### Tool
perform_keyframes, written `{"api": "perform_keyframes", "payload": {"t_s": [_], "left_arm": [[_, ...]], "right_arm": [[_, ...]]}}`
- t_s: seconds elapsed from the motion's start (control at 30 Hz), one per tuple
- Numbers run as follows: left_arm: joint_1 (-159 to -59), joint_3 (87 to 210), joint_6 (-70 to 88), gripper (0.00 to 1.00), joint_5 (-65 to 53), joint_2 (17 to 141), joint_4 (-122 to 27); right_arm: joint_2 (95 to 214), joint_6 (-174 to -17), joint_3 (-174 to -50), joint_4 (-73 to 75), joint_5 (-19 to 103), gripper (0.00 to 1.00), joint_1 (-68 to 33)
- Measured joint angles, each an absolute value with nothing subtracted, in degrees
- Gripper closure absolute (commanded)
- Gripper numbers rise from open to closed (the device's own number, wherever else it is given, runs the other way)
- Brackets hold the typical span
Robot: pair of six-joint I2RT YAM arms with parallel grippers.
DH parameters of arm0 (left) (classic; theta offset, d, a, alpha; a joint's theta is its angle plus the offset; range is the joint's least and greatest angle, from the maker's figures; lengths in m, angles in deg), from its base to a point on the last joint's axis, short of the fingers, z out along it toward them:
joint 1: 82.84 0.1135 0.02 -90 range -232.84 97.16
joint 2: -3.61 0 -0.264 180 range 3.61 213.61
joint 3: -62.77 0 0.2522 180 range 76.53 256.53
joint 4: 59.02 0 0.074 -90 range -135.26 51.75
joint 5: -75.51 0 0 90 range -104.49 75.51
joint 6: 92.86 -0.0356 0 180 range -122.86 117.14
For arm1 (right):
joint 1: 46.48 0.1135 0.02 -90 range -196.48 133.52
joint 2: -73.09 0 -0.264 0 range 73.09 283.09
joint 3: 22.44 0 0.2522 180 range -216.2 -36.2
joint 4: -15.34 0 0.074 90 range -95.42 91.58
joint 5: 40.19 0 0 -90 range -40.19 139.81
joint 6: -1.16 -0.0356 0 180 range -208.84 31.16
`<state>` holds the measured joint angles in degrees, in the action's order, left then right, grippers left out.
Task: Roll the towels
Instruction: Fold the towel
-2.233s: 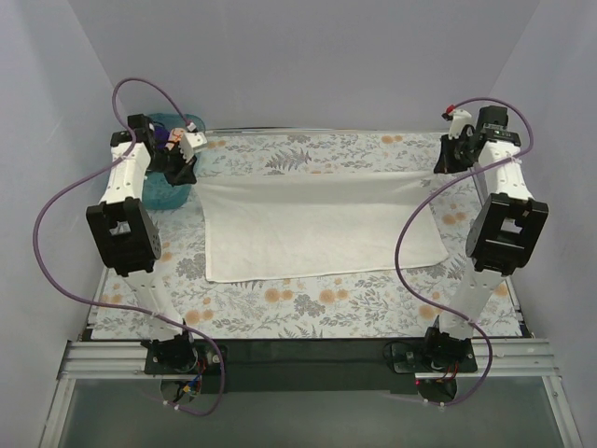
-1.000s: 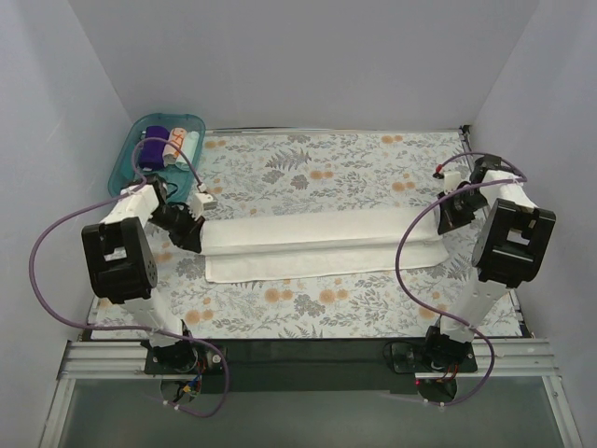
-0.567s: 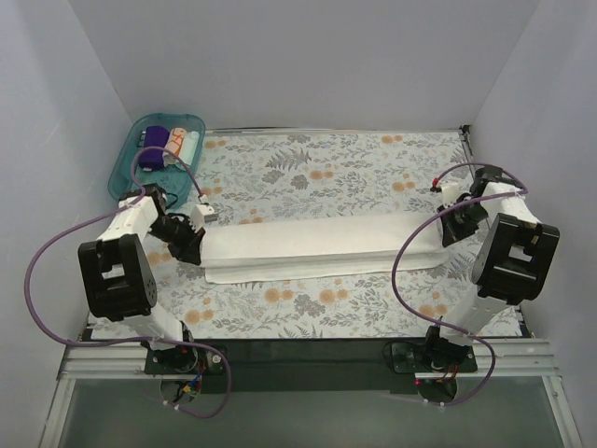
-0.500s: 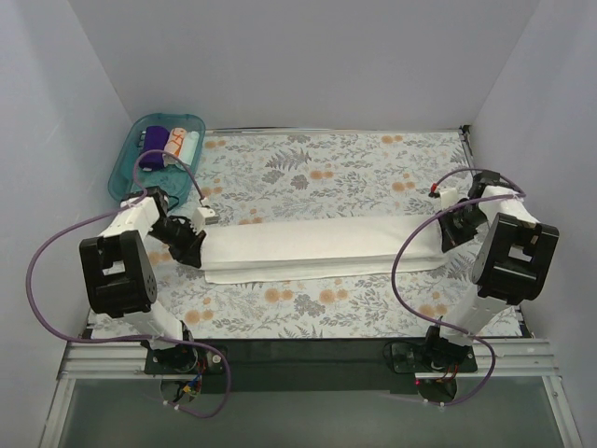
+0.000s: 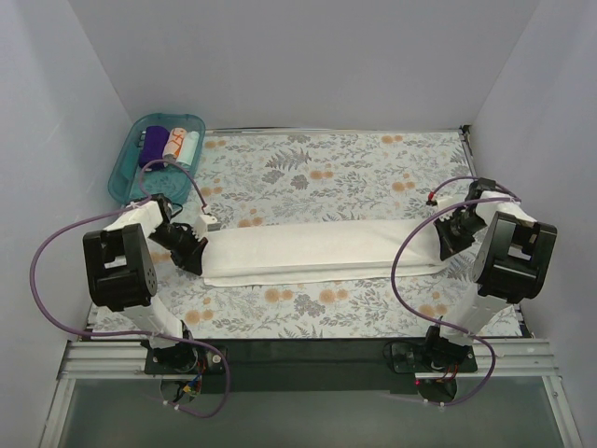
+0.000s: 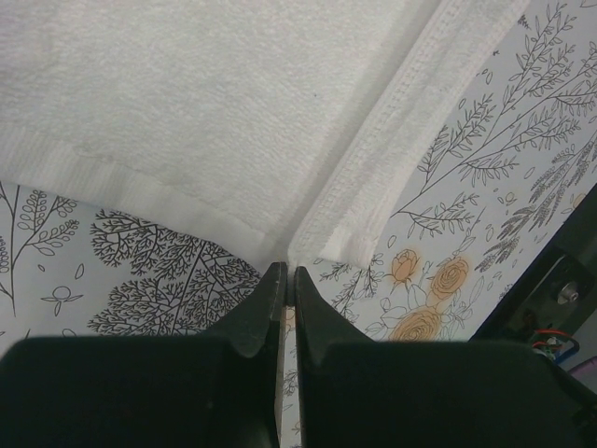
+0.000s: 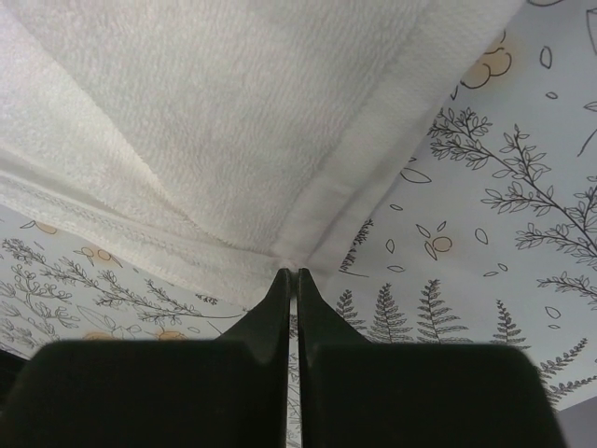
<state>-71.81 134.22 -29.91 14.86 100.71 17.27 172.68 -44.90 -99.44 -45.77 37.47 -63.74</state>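
Note:
The large white towel (image 5: pixel 322 249) lies folded lengthwise in a long band across the floral sheet. My left gripper (image 5: pixel 200 252) is at its left end, shut on the folded corner (image 6: pixel 308 245). My right gripper (image 5: pixel 444 245) is at its right end, shut on the corner there (image 7: pixel 289 247). A dark purple rolled towel (image 5: pixel 152 147), a white-orange roll (image 5: pixel 173 142) and a pale teal roll (image 5: pixel 190 143) lie in the teal tray at the back left.
The teal translucent tray (image 5: pixel 128 166) stands at the back left corner. The floral sheet (image 5: pixel 326 177) covers the table. Grey walls close in on three sides. The black rail (image 5: pixel 308 353) with both arm bases runs along the near edge.
Both grippers have carried the towel's far edge toward me, folding it over onto its near edge. The towel went from a wide spread sheet to a narrow band.

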Motion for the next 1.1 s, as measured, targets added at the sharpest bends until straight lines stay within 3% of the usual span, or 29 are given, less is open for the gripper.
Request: {"api": "perform_keyframes", "payload": {"t_s": [0.5,1.1], "left_arm": [[-71.8,141.1,-30.9,1.00,18.1,99.7,24.2],[-72.2,129.0,-33.4,1.00,17.4,98.5,23.7]], "right_arm": [[172.9,-45.3,-112.0,-50.0,34.2,0.99,-64.0],[173.0,-41.7,-103.8,-49.6,36.5,0.99,-65.6]]}}
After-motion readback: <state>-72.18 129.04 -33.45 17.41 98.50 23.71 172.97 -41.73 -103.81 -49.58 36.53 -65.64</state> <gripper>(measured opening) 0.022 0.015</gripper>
